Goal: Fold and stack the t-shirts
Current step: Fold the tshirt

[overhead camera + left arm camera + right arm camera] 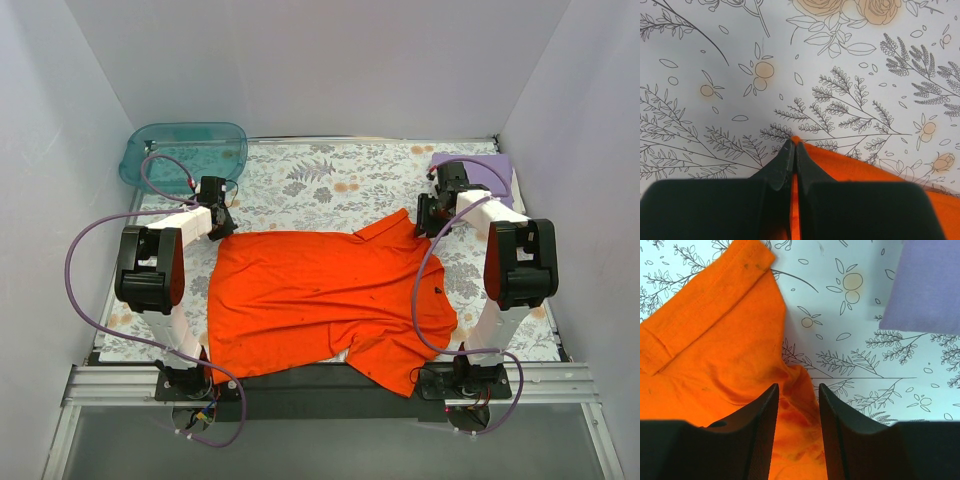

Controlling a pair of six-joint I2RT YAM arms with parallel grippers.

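1. Nearest, the orange t-shirt [850, 170] is pinched at its far left corner by the left hand [792, 147], fingers pressed together. It lies spread flat mid-desk [330, 180].
2. The right hand [797, 390] stands spread astride a raised ridge of cloth by the far sleeve, not yet gripping.
3. Step, as I judge it: taking both far corners for the first fold. Next, the right hand must close, then both lift together.
4. Count: two t-shirts, with the lavender t-shirt [488, 172] at the far right corner. One teal tub [185, 150] sits far left. Two hands.

The orange t-shirt [310, 300] is soft matt cloth, lightly rumpled; the lavender t-shirt [927, 285] looks smooth and matt too. The teal tub [185, 150] is glossy translucent plastic, the floral table cover [330, 185] smooth.
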